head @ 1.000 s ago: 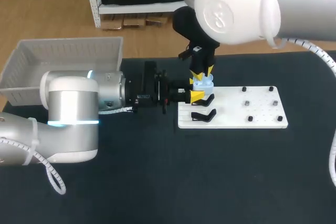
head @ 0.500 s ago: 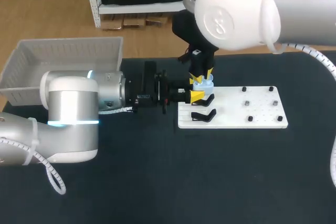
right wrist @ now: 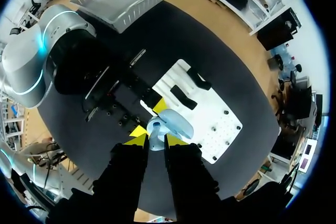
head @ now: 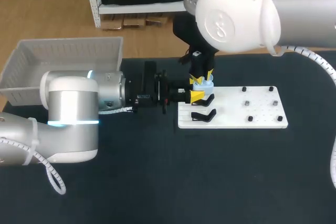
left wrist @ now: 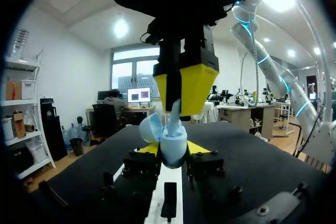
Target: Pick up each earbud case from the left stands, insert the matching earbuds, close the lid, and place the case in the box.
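Head camera: our left gripper (head: 195, 96) clamps the pale blue earbud case (head: 202, 83) just over the white stand board (head: 252, 114), with the right gripper (head: 201, 73) directly above. Left wrist: lid open, and the right fingers narrow, pinching an earbud (left wrist: 173, 112) at the case's mouth. Right wrist: the case is at our fingertips.
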Robot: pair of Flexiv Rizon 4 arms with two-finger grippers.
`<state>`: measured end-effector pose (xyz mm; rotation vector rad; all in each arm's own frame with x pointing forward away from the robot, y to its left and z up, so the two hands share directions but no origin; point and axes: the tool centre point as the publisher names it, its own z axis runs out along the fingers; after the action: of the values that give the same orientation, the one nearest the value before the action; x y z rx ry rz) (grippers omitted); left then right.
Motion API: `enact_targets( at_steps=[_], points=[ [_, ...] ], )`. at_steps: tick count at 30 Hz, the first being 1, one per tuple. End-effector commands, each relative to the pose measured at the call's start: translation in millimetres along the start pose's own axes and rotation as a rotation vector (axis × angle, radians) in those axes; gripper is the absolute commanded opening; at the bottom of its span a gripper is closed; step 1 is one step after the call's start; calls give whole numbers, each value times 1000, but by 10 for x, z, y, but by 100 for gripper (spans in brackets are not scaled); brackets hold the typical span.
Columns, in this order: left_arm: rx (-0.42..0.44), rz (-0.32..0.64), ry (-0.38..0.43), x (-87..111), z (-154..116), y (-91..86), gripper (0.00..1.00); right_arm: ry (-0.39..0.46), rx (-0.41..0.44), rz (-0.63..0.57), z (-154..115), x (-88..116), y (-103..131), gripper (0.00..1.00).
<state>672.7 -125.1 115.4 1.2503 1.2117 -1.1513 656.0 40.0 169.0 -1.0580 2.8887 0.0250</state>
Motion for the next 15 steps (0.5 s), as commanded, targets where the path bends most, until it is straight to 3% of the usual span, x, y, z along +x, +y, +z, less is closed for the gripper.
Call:
enact_targets(
  at_steps=[1,15],
  points=[
    [-2,2,-3,8,0,-1,0,-1,2,4,14,-7,-5,0],
    [-2,2,-3,8,0,-1,0,2,-2,5,23,-34,-25,0]
  ],
)
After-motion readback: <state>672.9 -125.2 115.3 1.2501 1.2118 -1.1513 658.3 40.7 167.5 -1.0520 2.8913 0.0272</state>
